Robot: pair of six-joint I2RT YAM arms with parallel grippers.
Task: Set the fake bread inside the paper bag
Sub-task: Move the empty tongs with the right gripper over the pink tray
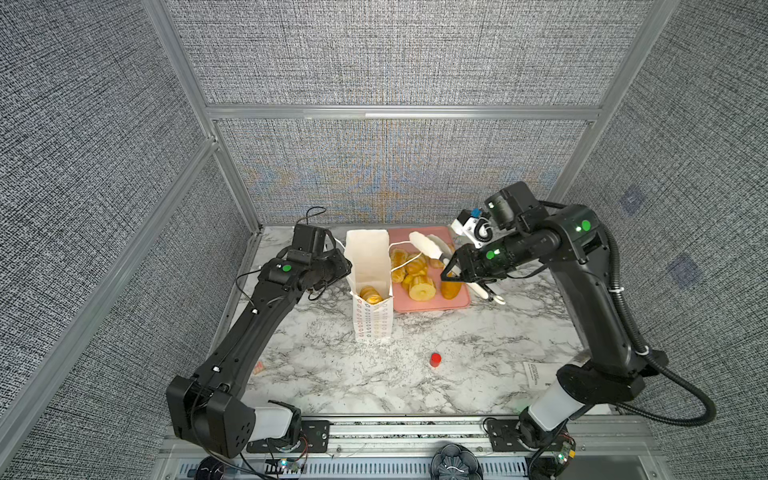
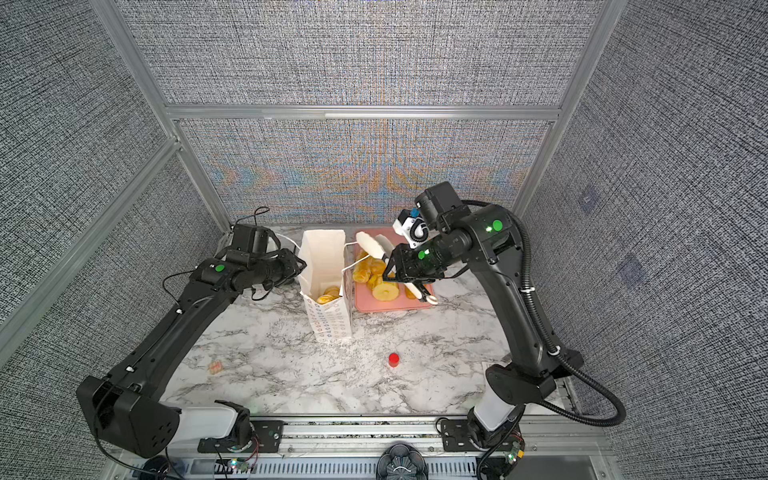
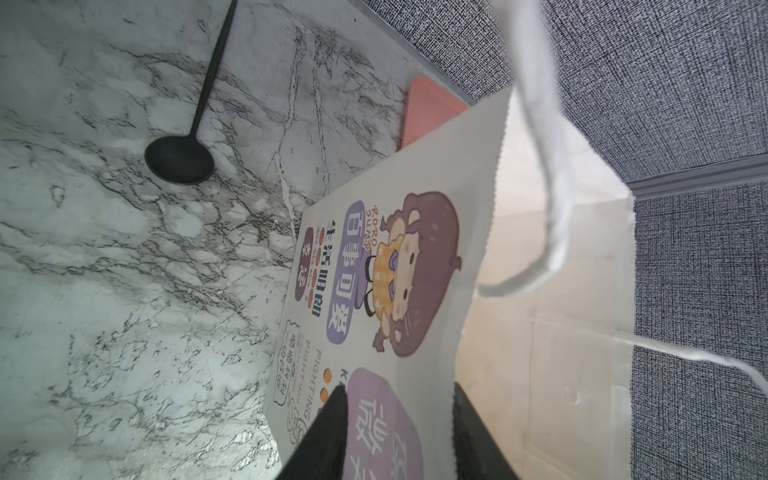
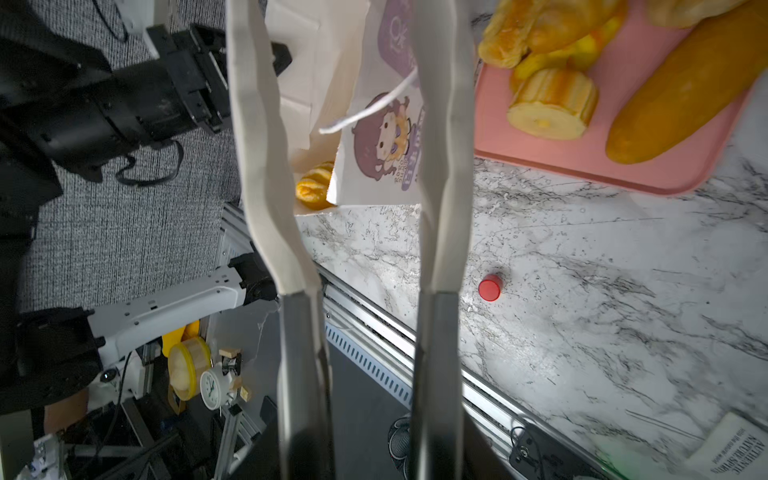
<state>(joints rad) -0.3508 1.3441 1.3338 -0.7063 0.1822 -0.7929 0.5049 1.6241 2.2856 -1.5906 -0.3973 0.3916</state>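
Fake bread in two lots: a couple of ridged pieces [image 1: 371, 295] lie at the bottom of the paper bag [image 1: 374, 324]; the rest are heaped on the pink tray [image 1: 428, 306], among them a ring cake [image 1: 422, 289] and a long loaf [image 1: 451, 289] at the tray's near edge. Bag stands upright mid-table, mouth open, just beside the tray's left edge, with one cord handle [image 1: 401, 245] drooping over toward the tray. Left gripper [image 1: 347, 268] sits at the rim of the bag's left wall. In the left wrist view its dark fingers [image 3: 324, 436] stand apart, one on either side of the printed wall, with a clear gap between them and no pinch on the paper. Right gripper [image 1: 451, 270] is clamped on a pair of white-tipped tongs [image 1: 424, 245] held over the tray. The tips reach toward the bag's mouth, and in the right wrist view the two arms are spread with nothing between them. Red cylinder [image 1: 435, 359] stands alone on the marble table [image 1: 332, 374], well in front of bag and tray. Black spoon [image 3: 183, 158] lies flat on the marble; it shows only in the left wrist view.
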